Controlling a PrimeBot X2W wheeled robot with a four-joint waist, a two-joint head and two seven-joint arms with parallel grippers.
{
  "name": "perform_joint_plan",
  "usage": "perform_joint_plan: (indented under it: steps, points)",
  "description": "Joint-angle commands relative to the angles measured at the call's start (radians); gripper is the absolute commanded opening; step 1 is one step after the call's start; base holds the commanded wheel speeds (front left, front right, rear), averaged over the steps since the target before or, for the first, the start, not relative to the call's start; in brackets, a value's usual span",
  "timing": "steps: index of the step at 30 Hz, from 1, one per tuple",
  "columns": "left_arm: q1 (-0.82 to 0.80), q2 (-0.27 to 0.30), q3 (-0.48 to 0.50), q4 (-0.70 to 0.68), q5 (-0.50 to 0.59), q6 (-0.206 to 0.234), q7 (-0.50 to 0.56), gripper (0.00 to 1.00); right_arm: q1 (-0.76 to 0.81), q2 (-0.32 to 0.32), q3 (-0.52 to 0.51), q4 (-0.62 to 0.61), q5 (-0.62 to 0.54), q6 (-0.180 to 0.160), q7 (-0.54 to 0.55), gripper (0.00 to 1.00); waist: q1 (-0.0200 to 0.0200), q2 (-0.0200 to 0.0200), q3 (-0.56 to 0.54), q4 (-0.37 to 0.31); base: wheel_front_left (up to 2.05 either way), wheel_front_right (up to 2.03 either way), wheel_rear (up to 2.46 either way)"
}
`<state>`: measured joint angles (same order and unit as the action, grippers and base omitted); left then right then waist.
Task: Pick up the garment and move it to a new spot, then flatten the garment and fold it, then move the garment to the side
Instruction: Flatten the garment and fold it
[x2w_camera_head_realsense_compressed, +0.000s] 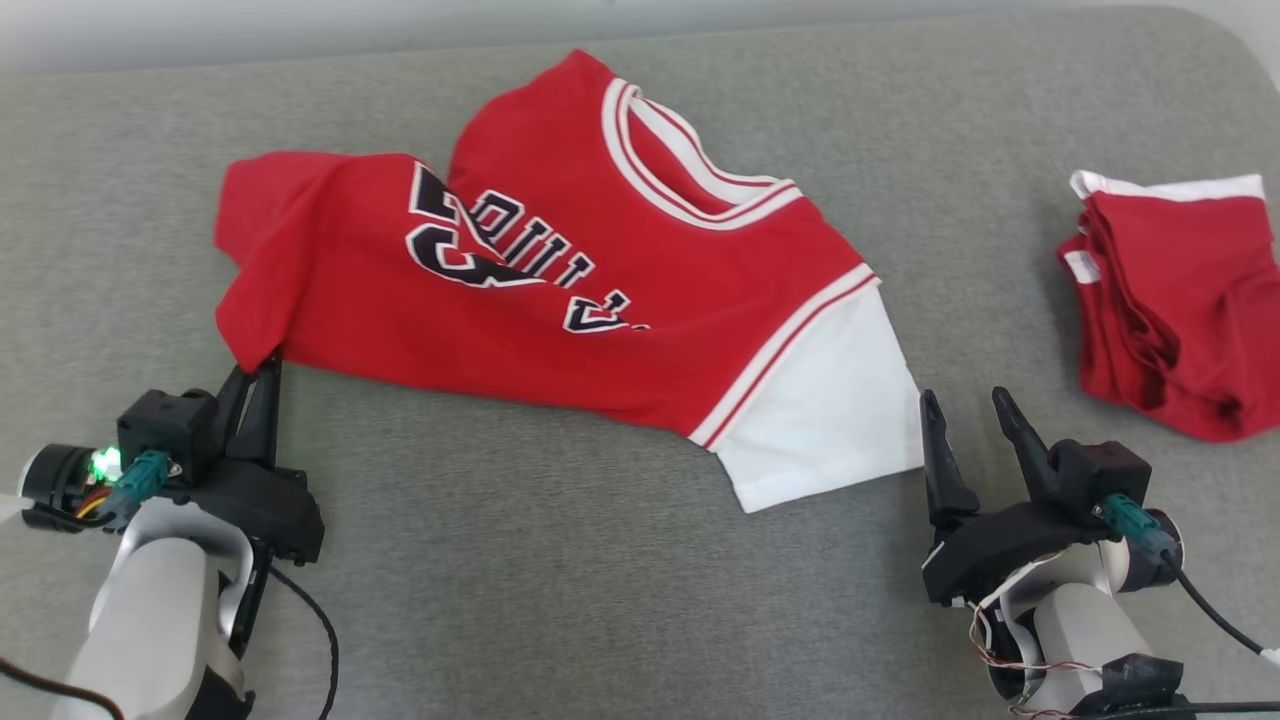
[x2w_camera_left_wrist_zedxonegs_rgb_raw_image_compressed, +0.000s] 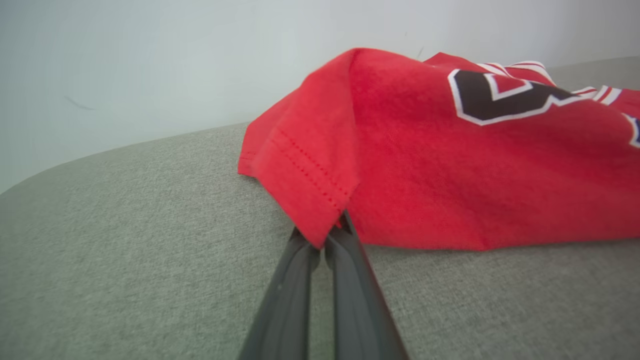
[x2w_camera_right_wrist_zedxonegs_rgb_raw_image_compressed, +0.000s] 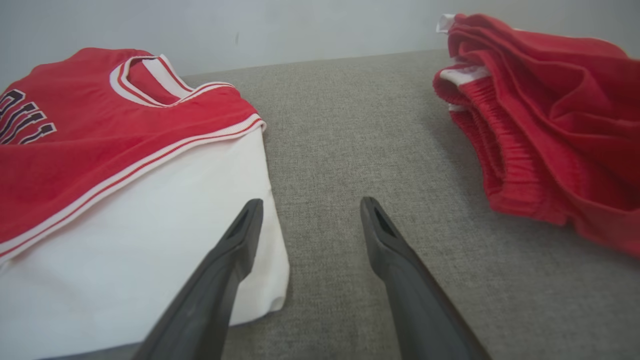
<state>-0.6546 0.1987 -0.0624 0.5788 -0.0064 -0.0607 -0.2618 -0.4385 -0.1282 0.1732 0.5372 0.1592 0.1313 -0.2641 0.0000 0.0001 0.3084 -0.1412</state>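
The shirt (x2w_camera_head_realsense_compressed: 600, 300) is lying across the middle of the grey cushion (x2w_camera_head_realsense_compressed: 600, 620). It's red, with dark lettering, striped trim at the neck and a white sleeve (x2w_camera_head_realsense_compressed: 830, 430). In your head view it runs from about 10 o'clock down to 4 o'clock. It's rumpled rather than flat, and the 10 o'clock end is folded over on itself.

Your left gripper (x2w_camera_head_realsense_compressed: 262, 372) sits at 8 o'clock. Its fingers are pinched together on the shirt's near hem corner. The left wrist view shows that stitched corner clamped right between the two tips, with the cloth rising a bit off the cushion there.

Your right gripper (x2w_camera_head_realsense_compressed: 965, 394) is at 4 o'clock with its fingers spread wide and nothing in them. It's just beside the edge of the white sleeve. In the right wrist view one finger overlaps the sleeve's corner, but you can't really tell if it's touching.

A second red piece, bunched-up shorts (x2w_camera_head_realsense_compressed: 1170, 310) with a white waistband, sits at 3 o'clock, apart from the shirt.
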Motion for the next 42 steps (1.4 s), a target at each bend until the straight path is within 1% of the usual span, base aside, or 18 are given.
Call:
perform_joint_plan:
  steps: [1, 6, 10, 13, 14, 17, 19, 24, 30, 34, 35, 36, 37, 38, 42]
  points:
    - [0.012, 0.008, 0.002, -0.006, -0.006, -0.003, -0.004, 0.0, 0.009, 0.003, -0.001, 0.002, 0.003, -0.001, 0.0, 1.0, 0.0, -0.0001, -0.016, 0.021, 0.0, 0.0, 0.0]
    - [0.031, 0.01, -0.034, -0.052, -0.033, -0.045, -0.004, 0.0, 0.034, 0.017, -0.01, 0.007, 0.003, -0.001, 0.0, 1.0, 0.0, -0.0001, -0.053, 0.084, 0.0, 0.0, 0.0]
    - [0.041, 0.015, -0.084, -0.056, -0.074, -0.065, -0.004, 0.0, 0.051, 0.032, -0.015, 0.016, 0.008, -0.001, 0.0, 1.0, 0.0, -0.0001, -0.082, 0.138, 0.0, 0.0, 0.0]
    - [0.053, 0.025, -0.149, -0.047, -0.122, -0.067, -0.002, 0.0, 0.065, 0.038, -0.014, 0.022, 0.007, -0.001, 0.0, 1.0, 0.0, -0.0001, -0.105, 0.176, 0.0, 0.0, 0.0]
    - [0.054, 0.045, -0.218, -0.061, -0.164, -0.068, 0.014, 0.0, 0.072, 0.042, -0.019, 0.027, 0.002, -0.001, 0.0, 1.0, 0.0, -0.0001, -0.119, 0.199, 0.0, 0.0, 0.0]
    - [0.078, 0.083, -0.3, -0.089, -0.234, -0.068, 0.039, 0.0, 0.086, 0.047, -0.03, 0.032, -0.004, -0.001, 0.0, 1.0, 0.0, -0.0001, -0.141, 0.228, 0.0, 0.0, 0.0]
    - [0.098, 0.105, -0.337, -0.107, -0.275, -0.069, 0.053, 0.0, 0.089, 0.049, -0.031, 0.036, -0.009, -0.001, 0.0, 1.0, 0.0, -0.0001, -0.154, 0.241, 0.0, 0.0, 0.0]
    - [0.167, 0.138, -0.374, -0.108, -0.353, -0.069, 0.057, 0.0, 0.099, 0.053, -0.031, 0.047, -0.013, -0.001, 0.0, 1.0, 0.0, -0.0001, -0.183, 0.257, 0.0, 0.0, 0.0]
    - [0.255, 0.136, -0.398, -0.086, -0.409, -0.069, 0.043, 0.0, 0.109, 0.059, -0.029, 0.06, -0.015, -0.001, 0.0, 1.0, 0.0, -0.0001, -0.225, 0.258, 0.0, 0.0, 0.0]
    - [0.3, 0.133, -0.421, -0.051, -0.426, -0.069, 0.034, 0.0, 0.126, 0.061, -0.036, 0.066, -0.02, -0.001, 0.0, 1.0, 0.0, -0.0001, -0.257, 0.252, 0.0, 0.0, 0.0]
    - [0.308, 0.131, -0.423, -0.039, -0.433, -0.069, 0.03, 0.07, 0.131, 0.062, -0.038, 0.067, -0.022, -0.001, 0.0, 1.0, 0.0, -0.0001, -0.263, 0.25, 0.0, 0.0, 0.0]
    - [0.319, 0.132, -0.425, -0.022, -0.435, -0.069, 0.028, 0.22, 0.133, 0.062, -0.04, 0.069, -0.022, -0.001, 0.0, 1.0, 0.0, -0.0001, -0.271, 0.246, 0.0, 0.0, 0.0]
    - [0.323, 0.126, -0.421, -0.011, -0.444, -0.069, 0.021, 0.52, 0.134, 0.062, -0.042, 0.069, -0.021, -0.001, 0.0, 1.0, 0.0, -0.0001, -0.275, 0.244, 0.0, 0.0, 0.0]
    - [0.331, 0.124, -0.415, 0.004, -0.446, -0.066, 0.018, 1.0, 0.136, 0.063, -0.042, 0.066, -0.022, -0.001, 0.0, 1.0, 0.0, -0.0001, -0.281, 0.24, 0.0, 0.0, 0.0]
    - [0.344, 0.101, -0.394, 0.041, -0.451, -0.047, 0.002, 1.0, 0.145, 0.055, -0.061, 0.064, -0.026, -0.001, 0.0, 1.0, 0.0, -0.0001, -0.281, 0.228, 0.0, 0.0, 0.0]
